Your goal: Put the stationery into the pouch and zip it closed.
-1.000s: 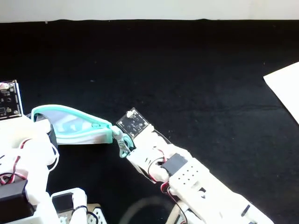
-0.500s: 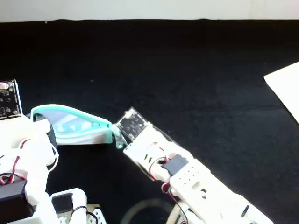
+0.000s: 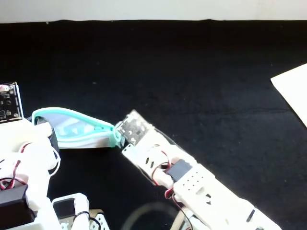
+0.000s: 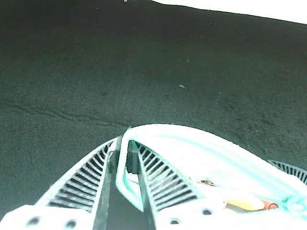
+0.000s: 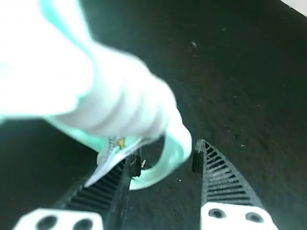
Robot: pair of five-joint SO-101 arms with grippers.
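- The left gripper (image 4: pixel 124 143) sits at one end of the pouch (image 3: pixel 72 128). Its jaws are pressed almost together, pinching the pouch's mint rim between them.
- The pouch lies on its side on the black cloth (image 3: pixel 192 72). Its mouth gapes, and an orange pen (image 4: pixel 244 205) shows inside.
- It looks like soft, light fabric that will likely buckle if pushed, so one end needs anchoring while the zip is drawn. The mint loop (image 5: pixel 158 173) or the zip pull offers a surer hold than the slack body.
- The right gripper (image 5: pixel 167 149) is at the pouch's opposite end with its jaws spread. The loop and a small white label (image 5: pixel 111 152) hang between them, close against one jaw and apart from the other, and nothing is clamped.
- Well apart from the pouch, a white sheet (image 3: pixel 293 91) lies at the cloth's edge.
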